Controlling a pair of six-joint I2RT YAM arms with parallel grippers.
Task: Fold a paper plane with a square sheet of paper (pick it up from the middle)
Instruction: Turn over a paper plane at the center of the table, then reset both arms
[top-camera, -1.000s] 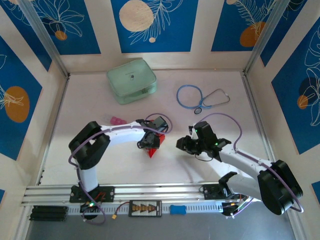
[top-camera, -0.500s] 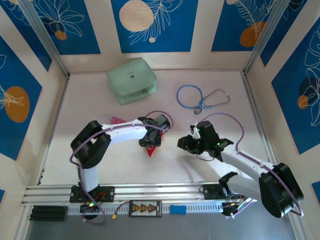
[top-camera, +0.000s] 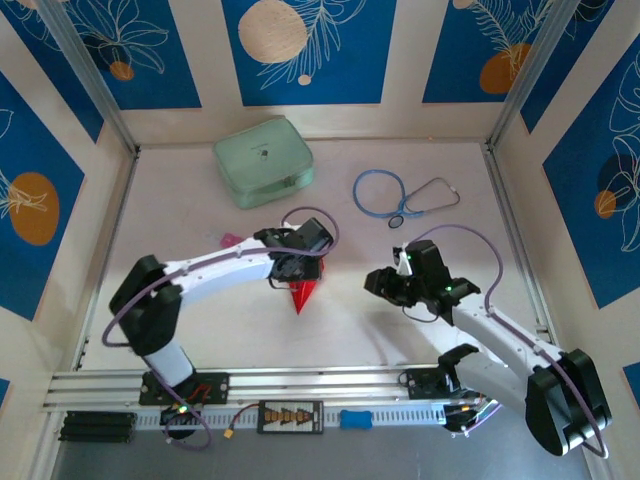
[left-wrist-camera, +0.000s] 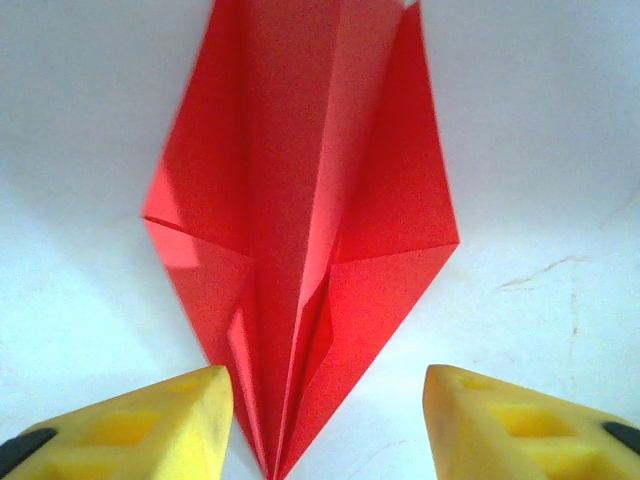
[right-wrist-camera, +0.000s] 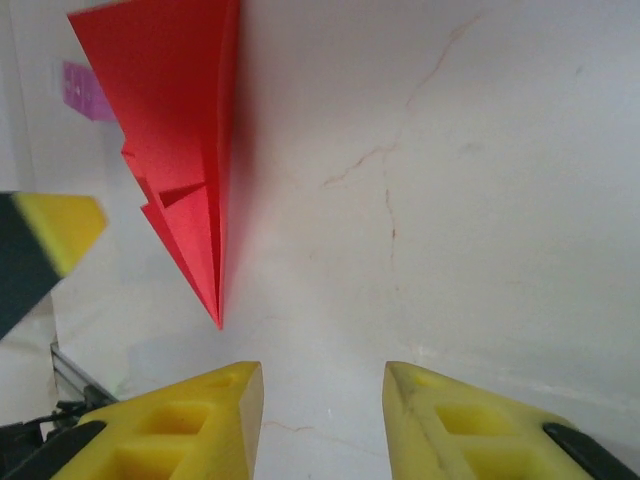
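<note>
The square sheet of paper is now folded into a narrow red paper plane (top-camera: 303, 295) lying on the white table, its point toward the near edge. My left gripper (top-camera: 296, 268) hovers over its far end. In the left wrist view the creased plane (left-wrist-camera: 300, 220) runs between the gripper's (left-wrist-camera: 325, 385) yellow fingers (left-wrist-camera: 165, 420), which stand apart and open. My right gripper (top-camera: 382, 284) sits to the plane's right, open. In the right wrist view the plane (right-wrist-camera: 175, 130) lies ahead and left of the right gripper (right-wrist-camera: 322, 395), with bare table between its fingers.
A pale green case (top-camera: 263, 161) sits at the back left and a blue stethoscope (top-camera: 400, 195) at the back right. A small pink object (top-camera: 231, 241) lies just beyond the left arm. A metal rail (top-camera: 300, 382) runs along the near edge.
The left jaws have spread wider around the plane and the left arm's elbow has swung out to the left. The right gripper has opened wider and drawn slightly to the right.
</note>
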